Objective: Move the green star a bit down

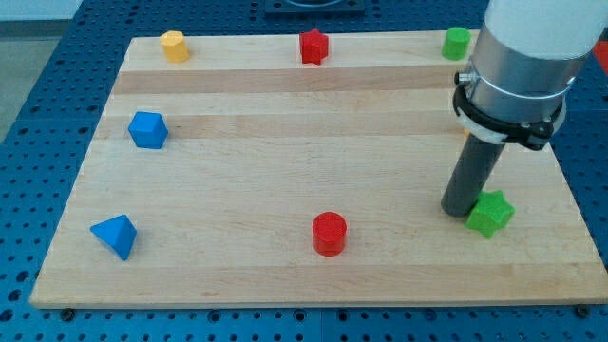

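Note:
The green star (491,213) lies on the wooden board (313,161) near its right edge, low in the view. My tip (458,211) stands on the board right at the star's left side, touching it or nearly so. The dark rod rises from the tip to the grey arm at the view's top right.
A green cylinder (456,43), a red block (313,46) and a yellow block (173,45) sit along the top edge. A blue block (147,129) is at the left, a blue pyramid-like block (115,235) at the bottom left, a red cylinder (330,233) at the bottom middle.

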You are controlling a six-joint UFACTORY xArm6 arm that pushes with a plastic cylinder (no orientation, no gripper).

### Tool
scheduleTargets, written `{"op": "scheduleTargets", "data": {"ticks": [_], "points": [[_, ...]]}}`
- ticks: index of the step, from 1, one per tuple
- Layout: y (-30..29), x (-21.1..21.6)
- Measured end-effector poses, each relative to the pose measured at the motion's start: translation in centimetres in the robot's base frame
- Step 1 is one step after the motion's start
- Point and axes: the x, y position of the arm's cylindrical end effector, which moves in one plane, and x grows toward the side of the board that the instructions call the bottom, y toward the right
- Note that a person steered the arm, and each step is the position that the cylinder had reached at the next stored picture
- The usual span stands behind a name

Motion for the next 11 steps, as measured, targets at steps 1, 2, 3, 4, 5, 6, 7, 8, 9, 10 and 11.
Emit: {"op": "scheduleTargets", "data": {"ticks": [1,2,3,4,5,6,7,8,9,10,11], "points": [[1.4,0.0],[2.5,-0.3],[2.6,-1.3],[2.6,-2.8],[4.3,-2.9],[6.2,-2.9],[6.4,-2.9],[6.4,-2.4],[6.4,-1.7],[6.4,-1.4],[6.4,-1.1]]}}
